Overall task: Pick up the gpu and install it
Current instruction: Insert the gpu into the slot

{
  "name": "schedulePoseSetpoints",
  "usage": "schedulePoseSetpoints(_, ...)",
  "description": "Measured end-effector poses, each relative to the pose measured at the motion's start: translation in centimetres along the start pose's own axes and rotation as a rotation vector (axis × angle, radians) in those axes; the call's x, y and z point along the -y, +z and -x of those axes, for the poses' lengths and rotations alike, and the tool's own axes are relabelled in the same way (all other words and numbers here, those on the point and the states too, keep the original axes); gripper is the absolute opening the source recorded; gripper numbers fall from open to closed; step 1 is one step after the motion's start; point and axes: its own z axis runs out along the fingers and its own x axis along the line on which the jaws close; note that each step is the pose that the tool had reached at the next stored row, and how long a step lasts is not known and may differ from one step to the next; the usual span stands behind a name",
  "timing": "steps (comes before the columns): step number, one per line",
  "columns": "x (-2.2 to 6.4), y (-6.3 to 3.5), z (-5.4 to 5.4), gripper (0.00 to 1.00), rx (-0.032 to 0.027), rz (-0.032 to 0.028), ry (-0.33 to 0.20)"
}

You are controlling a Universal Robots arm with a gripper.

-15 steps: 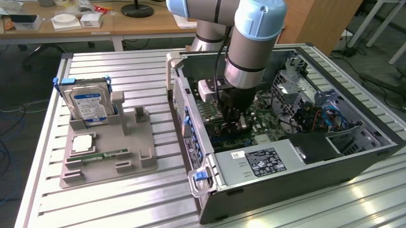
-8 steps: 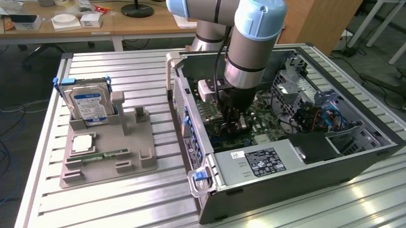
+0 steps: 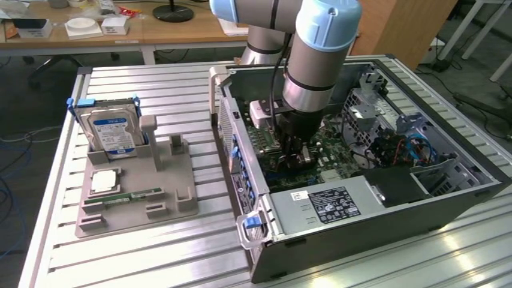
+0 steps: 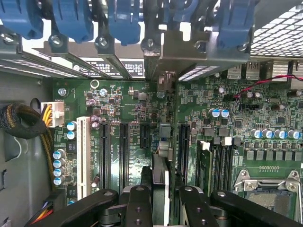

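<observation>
With its fingers clamped on the gpu point(image 4: 160, 182), which is standing edge-on over the motherboard point(image 4: 142, 118), apparently above a slot, the gripper point(image 3: 292, 157) is working inside the computer case point(image 3: 448, 192), where keeping the card square matters.

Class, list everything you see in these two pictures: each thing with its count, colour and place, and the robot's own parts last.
Open grey computer case: one, on the slatted metal table.
Green motherboard: one, inside the case.
Thin dark gpu card: one, edge-on, held between the gripper's fingers above the black slots.
Blue bracket clips: a row, along the case's rear edge.
Grey parts holder: one, at the exterior view's left.
Silver hard drive with blue-white label: one, upright in the holder.
Narrow green memory stick: one, lying on the holder.
Gripper: one, black, shut on the card.
Robot arm: one, silver and light blue, reaching down into the case.
</observation>
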Motion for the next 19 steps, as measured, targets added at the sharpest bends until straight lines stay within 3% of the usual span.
schedulePoseSetpoints(19,0.00,0.03,0.00,0.27,-0.0001,0.0000,0.000)
